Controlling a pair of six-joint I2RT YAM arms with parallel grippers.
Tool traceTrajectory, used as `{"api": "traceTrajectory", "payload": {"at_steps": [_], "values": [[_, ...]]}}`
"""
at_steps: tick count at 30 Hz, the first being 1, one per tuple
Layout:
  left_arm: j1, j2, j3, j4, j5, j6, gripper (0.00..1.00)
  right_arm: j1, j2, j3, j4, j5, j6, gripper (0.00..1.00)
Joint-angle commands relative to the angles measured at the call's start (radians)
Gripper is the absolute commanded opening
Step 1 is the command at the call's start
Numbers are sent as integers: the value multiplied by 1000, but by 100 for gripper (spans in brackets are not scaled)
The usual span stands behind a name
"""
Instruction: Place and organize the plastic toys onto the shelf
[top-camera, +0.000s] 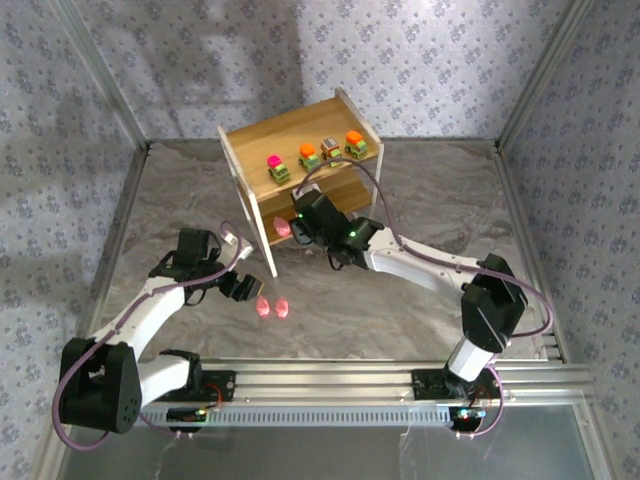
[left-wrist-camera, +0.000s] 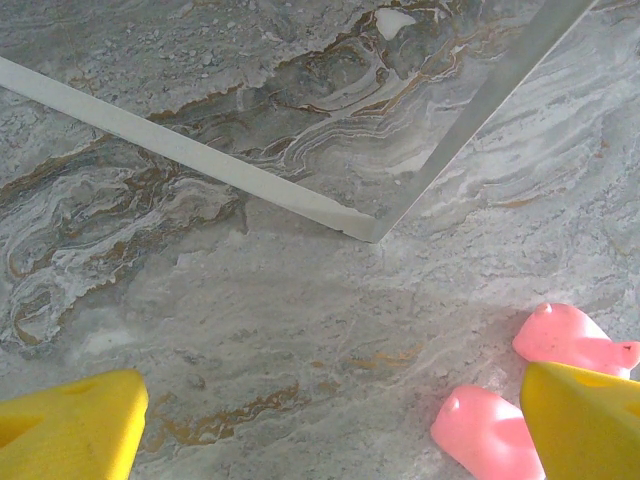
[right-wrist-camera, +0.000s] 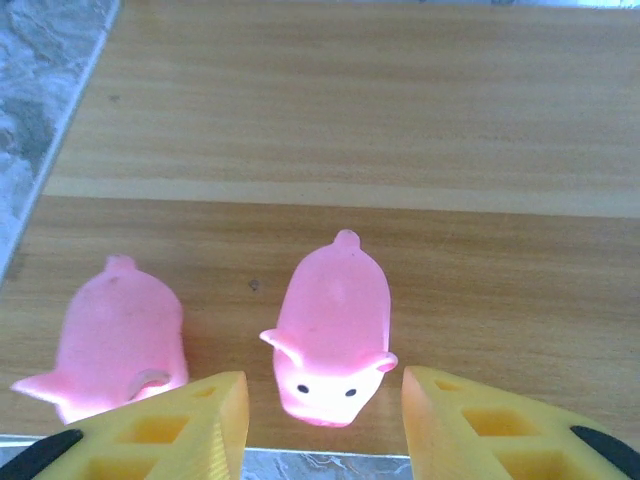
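Four cars (top-camera: 309, 156) stand on the shelf (top-camera: 248, 150) top. Two pink pigs (right-wrist-camera: 335, 325) sit on its lower tier, with the right gripper (right-wrist-camera: 322, 388) open astride one, apparently clear of it. Two loose pigs (top-camera: 264, 307) lie on the table (top-camera: 360, 320), beside the wide-open left gripper (left-wrist-camera: 335, 405).

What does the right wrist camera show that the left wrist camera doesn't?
Right wrist: two pink pigs on the wooden shelf, one between the fingers of the open right hand. Left wrist: two pink toys on the table, beside the open left hand. Shared: yellow fingers, pink toys, grey marbled table.
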Motion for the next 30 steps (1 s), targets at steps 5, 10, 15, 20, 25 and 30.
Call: {"api": "traceTrajectory", "payload": {"at_steps": [5, 10, 15, 20, 25, 30], "values": [[5, -19, 0, 3, 9, 2, 96, 49, -96, -47, -30, 87, 29, 47], [5, -23, -1, 3, 6, 2, 96, 113, -171, -138, -58, 167, 87, 47], [6, -21, 0, 3, 8, 2, 96, 212, -244, -240, -108, 249, 172, 48], [7, -19, -2, 9, -1, -1, 96, 318, -226, -277, -143, 279, 254, 50], [13, -17, -6, 14, -1, -2, 96, 412, -154, -292, -127, 275, 327, 55], [17, -21, -4, 11, 0, -6, 96, 483, -59, -286, -106, 253, 401, 60]]}}
